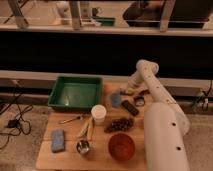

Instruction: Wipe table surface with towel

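Note:
The table surface (55, 159) is a small light-brown wooden top crowded with objects. My white arm rises from the bottom right, bends at an elbow (147, 67) and comes down to the gripper (128, 92) over the far right part of the table, just right of the green bin (75, 92). A small bluish cloth-like thing (115, 100), possibly the towel, lies on the table right below and left of the gripper. I cannot tell whether the gripper touches it.
On the table stand a white cup (98, 114), a black oblong object (130, 107), dark grapes (119, 124), a banana (87, 127), a utensil (71, 119), a blue sponge (58, 140), a metal cup (83, 147) and a red-brown bowl (121, 146). Cables lie on the floor at left (12, 117).

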`<state>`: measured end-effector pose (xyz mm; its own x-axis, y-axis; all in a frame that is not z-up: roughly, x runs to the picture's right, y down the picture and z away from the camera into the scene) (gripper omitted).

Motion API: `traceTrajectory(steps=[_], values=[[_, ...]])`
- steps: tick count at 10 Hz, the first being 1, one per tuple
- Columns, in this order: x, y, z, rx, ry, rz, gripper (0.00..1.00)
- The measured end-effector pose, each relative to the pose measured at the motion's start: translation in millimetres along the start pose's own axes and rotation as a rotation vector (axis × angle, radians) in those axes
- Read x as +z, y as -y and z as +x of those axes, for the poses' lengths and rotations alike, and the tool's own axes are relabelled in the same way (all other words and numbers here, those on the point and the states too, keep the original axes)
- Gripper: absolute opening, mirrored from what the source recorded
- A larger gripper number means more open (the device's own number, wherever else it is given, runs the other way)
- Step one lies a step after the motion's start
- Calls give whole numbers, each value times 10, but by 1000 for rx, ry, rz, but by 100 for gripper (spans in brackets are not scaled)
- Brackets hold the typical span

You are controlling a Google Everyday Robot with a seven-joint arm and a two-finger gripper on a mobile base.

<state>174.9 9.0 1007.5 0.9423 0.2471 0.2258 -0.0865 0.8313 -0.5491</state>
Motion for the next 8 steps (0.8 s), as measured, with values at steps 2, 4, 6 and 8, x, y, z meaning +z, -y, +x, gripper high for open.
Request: traceTrajectory(steps=[2,4,6,8], values=[[-22,15,79,19,-15,-2,0],[-19,49,127,32,-30,-2,0],[-3,76,181,48,-48,-8,0],[5,121,238,67,-66,-7,0]])
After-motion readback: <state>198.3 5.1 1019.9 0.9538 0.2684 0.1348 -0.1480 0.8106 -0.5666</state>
